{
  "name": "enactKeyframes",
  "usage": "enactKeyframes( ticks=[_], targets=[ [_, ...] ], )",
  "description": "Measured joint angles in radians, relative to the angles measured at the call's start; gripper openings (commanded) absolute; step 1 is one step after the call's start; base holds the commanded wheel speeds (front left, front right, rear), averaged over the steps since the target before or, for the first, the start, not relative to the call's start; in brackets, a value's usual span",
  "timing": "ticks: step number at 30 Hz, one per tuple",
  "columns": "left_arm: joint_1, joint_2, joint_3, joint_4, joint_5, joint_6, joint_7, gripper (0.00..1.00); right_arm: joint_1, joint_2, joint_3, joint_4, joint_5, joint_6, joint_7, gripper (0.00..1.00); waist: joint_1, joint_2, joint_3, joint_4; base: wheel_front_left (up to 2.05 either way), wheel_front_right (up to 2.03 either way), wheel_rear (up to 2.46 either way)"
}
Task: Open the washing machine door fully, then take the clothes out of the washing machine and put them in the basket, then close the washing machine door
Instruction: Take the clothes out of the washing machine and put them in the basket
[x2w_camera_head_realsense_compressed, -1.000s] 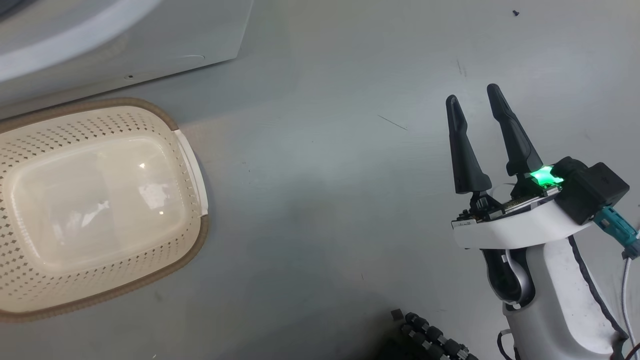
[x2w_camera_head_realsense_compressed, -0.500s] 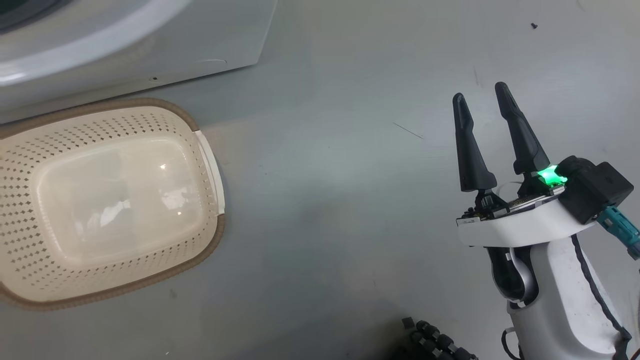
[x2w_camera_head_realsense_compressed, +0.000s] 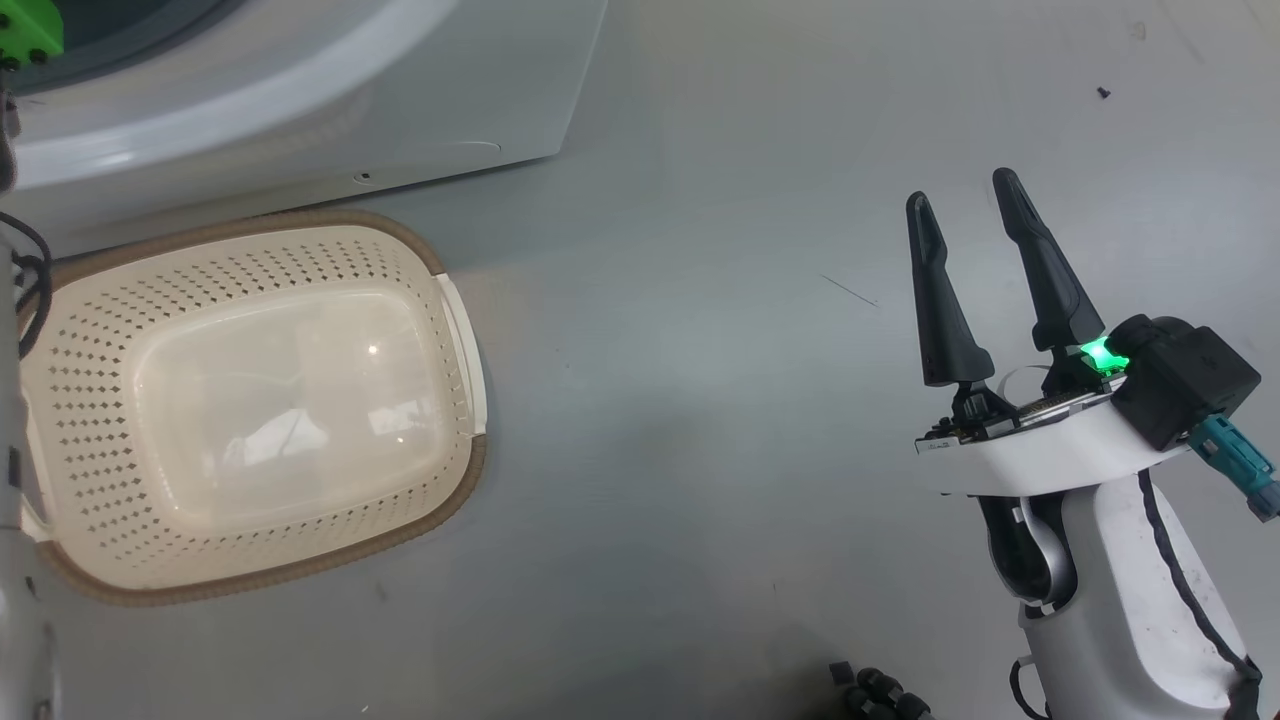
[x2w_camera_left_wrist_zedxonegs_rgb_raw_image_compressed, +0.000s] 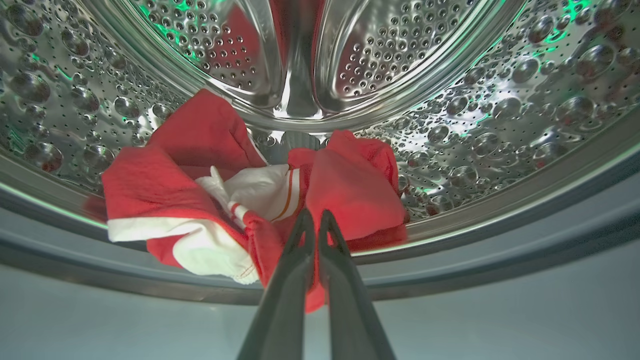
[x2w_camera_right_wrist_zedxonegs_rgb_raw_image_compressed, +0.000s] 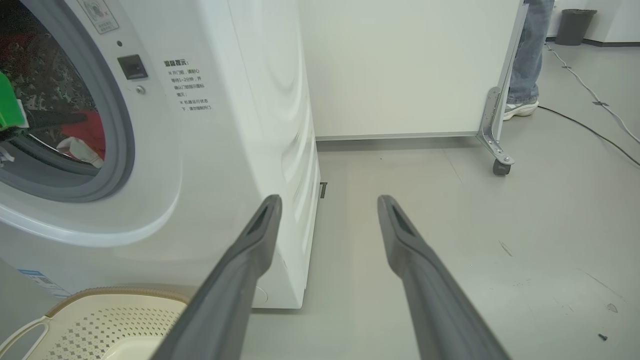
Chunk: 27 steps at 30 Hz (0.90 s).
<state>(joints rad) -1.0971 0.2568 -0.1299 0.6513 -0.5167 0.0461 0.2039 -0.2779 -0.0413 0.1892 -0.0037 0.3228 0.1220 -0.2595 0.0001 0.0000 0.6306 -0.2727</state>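
Now | left end effector (x2w_camera_left_wrist_zedxonegs_rgb_raw_image_compressed: 315, 216) pinching clothes (x2w_camera_left_wrist_zedxonegs_rgb_raw_image_compressed: 352, 182) | right end effector (x2w_camera_head_realsense_compressed: 960, 190) spread | one basket (x2w_camera_head_realsense_compressed: 85, 400)

The white washing machine (x2w_camera_head_realsense_compressed: 300, 110) takes the upper left corner, its lower front edge showing. Just below it the cream basket (x2w_camera_head_realsense_compressed: 300, 216) sits on the grey floor (x2w_camera_head_realsense_compressed: 680, 400), brown rim close to the machine's base. Well apart at the right, the right gripper (x2w_camera_head_realsense_compressed: 960, 190) points up, fingers spread, a green light (x2w_camera_head_realsense_compressed: 1100, 355) glowing at their base
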Motion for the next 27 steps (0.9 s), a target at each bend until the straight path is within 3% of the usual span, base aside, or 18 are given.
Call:
enactKeyframes(
  ticks=[10,27],
  targets=[
    [0.108,-0.032,0.002,-0.054,0.002,-0.009,-0.151,0.00,0.009,-0.001,0.005,0.015,-0.020,0.000,0.000,1.00,0.0000,0.0000,-0.056,0.023,0.00,0.00,0.00],
    [0.336,-0.141,-0.004,-0.168,0.020,0.002,-0.411,0.00,0.109,-0.017,0.035,0.054,-0.044,0.000,0.000,1.00,-0.0001,0.0000,-0.210,0.078,0.00,0.00,0.00]
  ],
)
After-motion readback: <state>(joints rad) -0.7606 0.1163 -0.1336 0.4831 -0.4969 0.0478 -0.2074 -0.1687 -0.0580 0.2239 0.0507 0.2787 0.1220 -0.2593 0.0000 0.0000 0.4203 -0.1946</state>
